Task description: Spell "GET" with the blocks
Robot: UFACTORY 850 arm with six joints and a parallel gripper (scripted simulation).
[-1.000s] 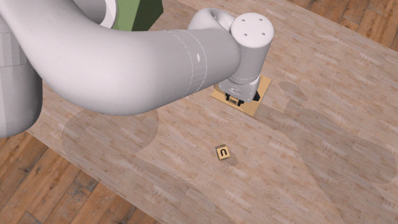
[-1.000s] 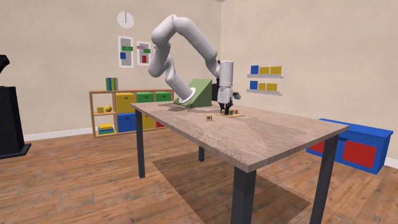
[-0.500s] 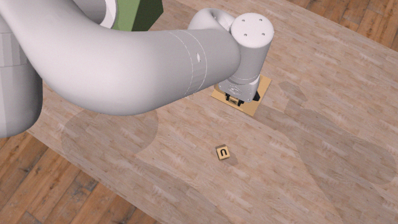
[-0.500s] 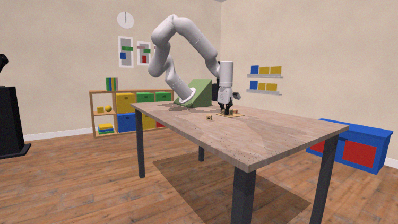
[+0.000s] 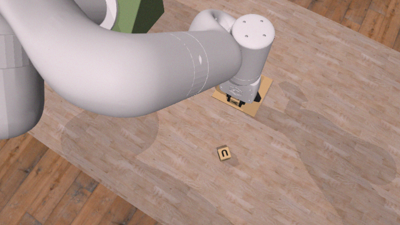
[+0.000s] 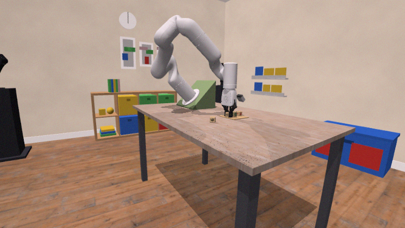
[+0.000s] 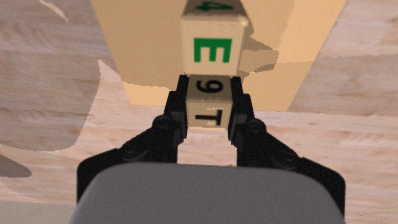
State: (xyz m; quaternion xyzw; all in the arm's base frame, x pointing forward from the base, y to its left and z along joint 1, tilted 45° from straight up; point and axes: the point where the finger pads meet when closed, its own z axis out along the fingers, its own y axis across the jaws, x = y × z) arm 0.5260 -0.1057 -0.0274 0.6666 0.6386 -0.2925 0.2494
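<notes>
My gripper (image 7: 208,90) is shut on the T block (image 7: 209,107), which shows a black 9 and a black T on the faces I can see. It is at the near edge of the tan mat (image 7: 145,40), partly over bare table wood. I cannot tell if it touches down. Right beyond it the E block (image 7: 212,47) lies on the mat with a green E on top. That block's side face, with a green 4, is cut off by the frame. In the top view the wrist hides the row; only my fingers (image 5: 236,102) and part of the mat (image 5: 264,83) show.
A fourth block (image 5: 224,152) with a black U-like mark lies on the table off the mat, toward the front; it also shows in the exterior view (image 6: 212,120). The green wedge base (image 6: 202,94) stands at the back of the table.
</notes>
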